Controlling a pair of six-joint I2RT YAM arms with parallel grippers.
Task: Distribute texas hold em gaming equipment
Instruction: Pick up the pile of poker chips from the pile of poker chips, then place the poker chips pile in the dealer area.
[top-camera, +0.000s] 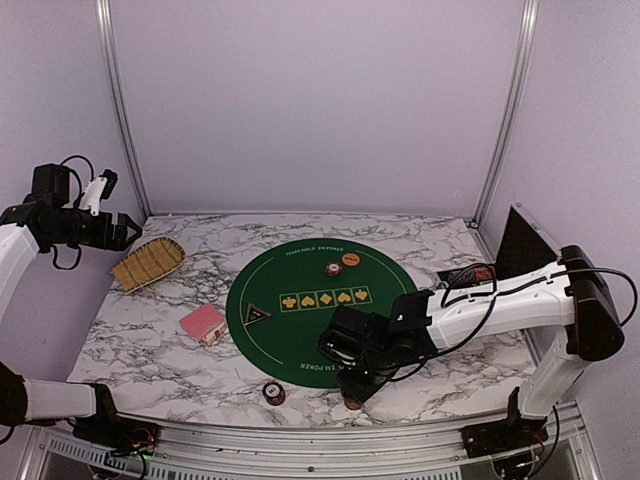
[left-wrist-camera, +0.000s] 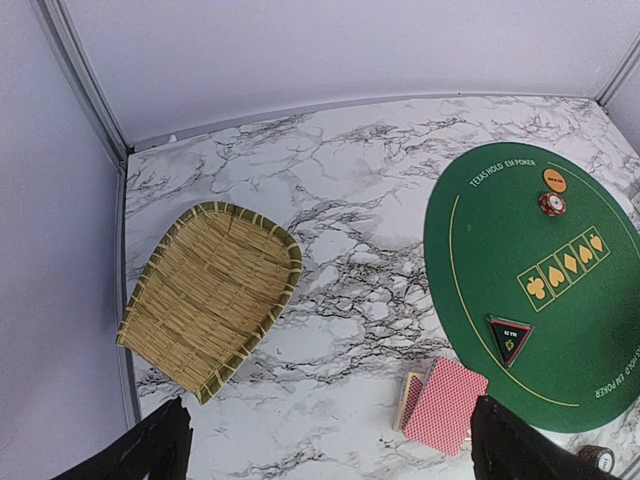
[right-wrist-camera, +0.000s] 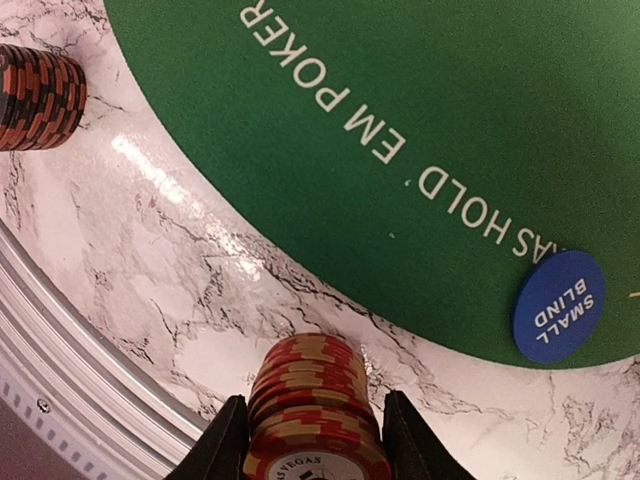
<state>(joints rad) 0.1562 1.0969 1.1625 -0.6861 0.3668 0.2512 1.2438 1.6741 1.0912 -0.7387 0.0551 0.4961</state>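
Your right gripper (right-wrist-camera: 313, 435) is sitting low at the near rim of the green poker mat (top-camera: 300, 345). Its fingers (right-wrist-camera: 225, 450) are flanking a red-and-tan chip stack (right-wrist-camera: 312, 390) standing on the marble tabletop (top-camera: 150, 350) just off the mat. They are pinching it. A darker chip stack (top-camera: 274, 392) is standing on the marble to its left, and the blue small-blind button (right-wrist-camera: 558, 306) is lying at the mat's edge. Your left gripper (left-wrist-camera: 330, 450) is hovering high with its fingers spread wide, above the woven basket (left-wrist-camera: 210, 295) and the pink-backed card deck (left-wrist-camera: 445, 405), which is lying just beside the mat.
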